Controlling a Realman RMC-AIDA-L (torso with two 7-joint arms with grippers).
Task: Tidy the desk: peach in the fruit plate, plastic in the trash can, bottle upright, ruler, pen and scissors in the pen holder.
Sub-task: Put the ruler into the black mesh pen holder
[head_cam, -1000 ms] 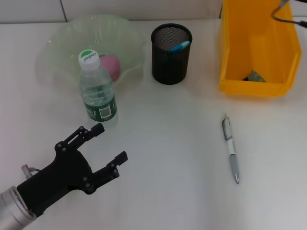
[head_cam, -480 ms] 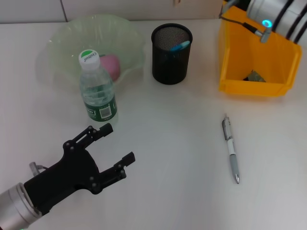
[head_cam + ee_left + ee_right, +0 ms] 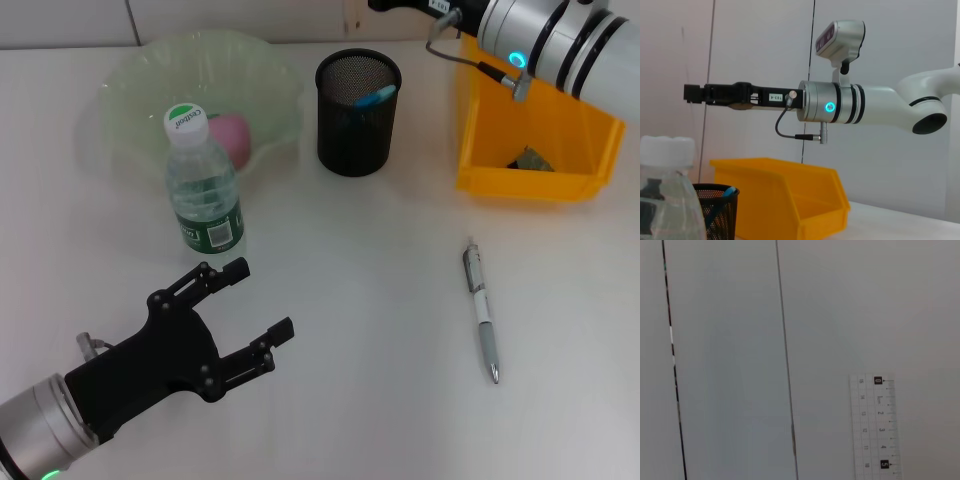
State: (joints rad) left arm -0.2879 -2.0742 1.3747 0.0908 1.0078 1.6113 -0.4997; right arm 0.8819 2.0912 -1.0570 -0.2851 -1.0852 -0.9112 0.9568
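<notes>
**A:** What does the head view show?

**B:** A white desk (image 3: 360,300). The left gripper (image 3: 262,300) sits low at the near left, black, its two fingers spread wide with nothing between them. Just beyond it a water bottle (image 3: 203,190) stands upright, white cap on top. Behind the bottle is a pale green fruit plate (image 3: 130,90) with a pink peach (image 3: 230,135) inside. To the right of the plate stands a black mesh pen holder (image 3: 357,120) with something blue poking from it. Further right is a yellow trash can (image 3: 535,130) with a dark scrap of plastic (image 3: 530,160) on its floor. A pen (image 3: 481,310) lies alone on the desk, nearer than the trash can, well apart from everything.

**A:** And the right arm?

**B:** It reaches in from the upper right, above the trash can, toward the space over the pen holder. Its fingertips are cut off by the frame edge.

**A:** The left wrist view?

**B:** It looks across the desk. The right gripper (image 3: 692,93) is held high and level above the trash can (image 3: 785,195). Its dark fingers look close together, but I cannot tell what they grip. The bottle (image 3: 665,200) and pen holder (image 3: 715,210) sit in the foreground.

**A:** The right wrist view?

**B:** A pale wall, and a clear ruler (image 3: 875,427) with printed numbers standing on end in the foreground. I cannot see any fingers on it.
</notes>
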